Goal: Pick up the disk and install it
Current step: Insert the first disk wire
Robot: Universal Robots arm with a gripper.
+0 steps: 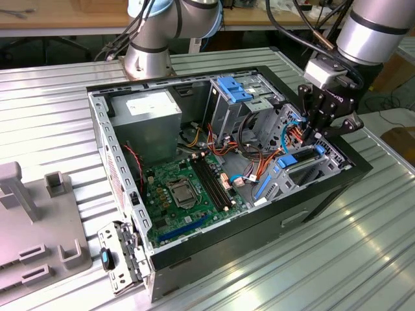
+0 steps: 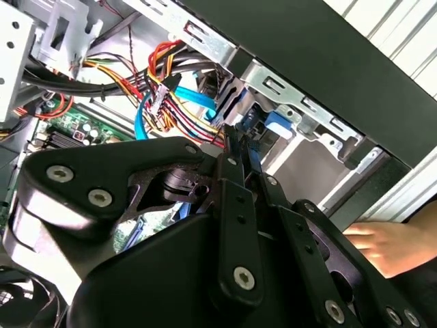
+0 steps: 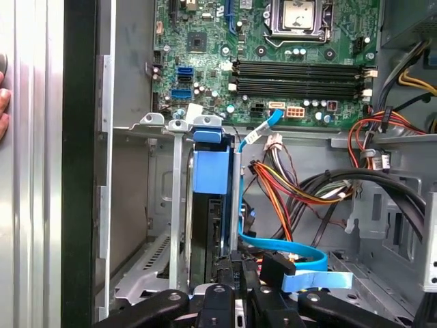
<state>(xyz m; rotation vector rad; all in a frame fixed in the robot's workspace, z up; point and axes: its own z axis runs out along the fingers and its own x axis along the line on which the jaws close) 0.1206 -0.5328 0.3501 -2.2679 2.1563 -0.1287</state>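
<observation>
Pincer (image 3: 232,263) of mine clenched on the disk (image 3: 207,205), holding it upright in the drive cage (image 3: 176,205) slot directly ahead.

Arm (image 1: 373,29): silver-grey tubular segment, entering at the upper right of the exterior view and slanting down toward the frame's centre right. Base (image 1: 148,55): silver-grey joint housing with pale blue caps, upper left-centre of that view. Wrist: pale block below the arm segment, black cables looped beside it.

Gripper (image 1: 316,133): black, linkage-type, pointing downward at the right of the exterior view. In the second wrist view its fingers (image 2: 235,178) lie drawn close together; in the first wrist view its black linkages run along the bottom edge.

Person's hand (image 2: 386,246): lower right of the second wrist view, fingers extended.
</observation>
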